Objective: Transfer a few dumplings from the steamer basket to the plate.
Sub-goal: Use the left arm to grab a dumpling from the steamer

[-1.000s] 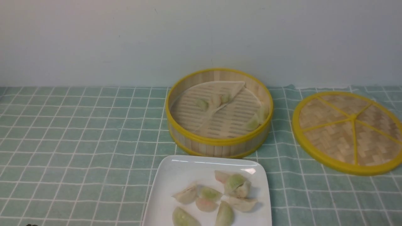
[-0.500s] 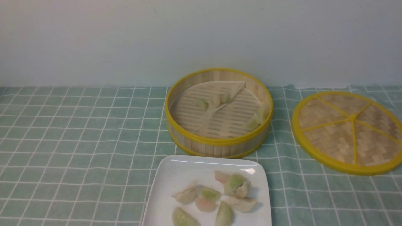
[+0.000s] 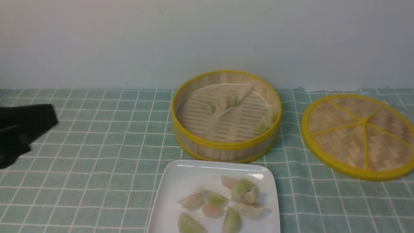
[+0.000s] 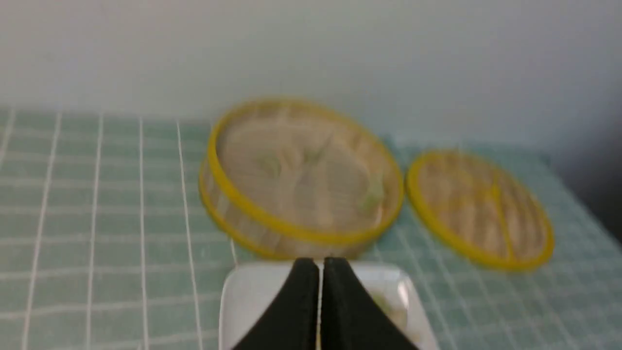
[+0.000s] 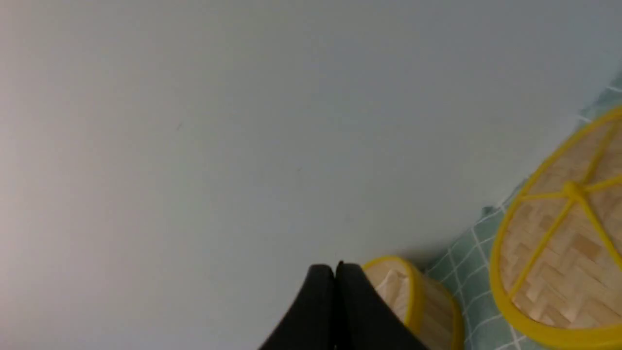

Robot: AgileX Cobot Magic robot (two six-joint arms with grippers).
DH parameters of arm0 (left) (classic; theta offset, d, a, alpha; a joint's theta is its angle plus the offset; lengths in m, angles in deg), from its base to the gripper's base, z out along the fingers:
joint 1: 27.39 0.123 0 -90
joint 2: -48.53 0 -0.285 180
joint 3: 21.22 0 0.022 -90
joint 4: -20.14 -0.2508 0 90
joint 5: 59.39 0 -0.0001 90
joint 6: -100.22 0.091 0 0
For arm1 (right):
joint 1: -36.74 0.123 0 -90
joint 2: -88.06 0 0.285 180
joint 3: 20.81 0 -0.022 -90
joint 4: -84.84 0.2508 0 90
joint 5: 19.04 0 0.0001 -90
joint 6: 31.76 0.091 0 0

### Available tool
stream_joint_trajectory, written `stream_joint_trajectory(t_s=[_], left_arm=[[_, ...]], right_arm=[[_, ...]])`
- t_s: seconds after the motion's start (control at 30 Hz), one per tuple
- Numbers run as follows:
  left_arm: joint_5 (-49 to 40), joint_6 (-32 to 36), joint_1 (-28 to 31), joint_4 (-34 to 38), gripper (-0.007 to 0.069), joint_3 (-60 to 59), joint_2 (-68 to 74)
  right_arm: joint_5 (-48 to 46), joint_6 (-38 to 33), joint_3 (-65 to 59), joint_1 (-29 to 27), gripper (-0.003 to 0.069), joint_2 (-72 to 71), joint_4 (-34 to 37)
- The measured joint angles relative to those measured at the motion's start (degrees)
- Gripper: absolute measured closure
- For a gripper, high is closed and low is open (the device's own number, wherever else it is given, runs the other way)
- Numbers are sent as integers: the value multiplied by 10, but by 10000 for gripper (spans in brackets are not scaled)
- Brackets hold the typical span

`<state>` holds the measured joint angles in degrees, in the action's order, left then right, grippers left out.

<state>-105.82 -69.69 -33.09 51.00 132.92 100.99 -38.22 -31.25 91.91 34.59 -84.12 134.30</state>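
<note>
Green checked cloth covers the table [image 3: 97, 145]. My left end effector [image 4: 318, 266] and right end effector [image 5: 335, 268] are closed, empty. A few dumplings [image 3: 208, 107] lie in the basket [image 3: 223, 147]; more crowd the plate [image 3: 181, 181] just beside it, nearer me.

Front: high, looking down over table towards wall [image 3: 207, 38]. Left wrist: forward over plate [image 4: 237, 301]. Right wrist: mostly wall. All share steamer basket [image 3: 225, 151].
</note>
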Motion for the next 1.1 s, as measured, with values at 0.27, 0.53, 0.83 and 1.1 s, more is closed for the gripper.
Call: stream_joint_trajectory(t_s=[0.27, 0.53, 0.83, 1.1], left_arm=[[-81, 91, -22, -17, 631, 176, 345], [-101, 77, -109, -88, 631, 365, 539], [-178, 72, -161, -169, 631, 635, 763], [-197, 95, -164, -200, 606, 772, 880]], right_arm=[[-406, -69, 307, 1, 673, 257, -222], [-525, -71, 389, 1, 673, 361, -341], [-535, -72, 389, 1, 673, 352, -344], [-535, -72, 389, 1, 673, 352, -344]])
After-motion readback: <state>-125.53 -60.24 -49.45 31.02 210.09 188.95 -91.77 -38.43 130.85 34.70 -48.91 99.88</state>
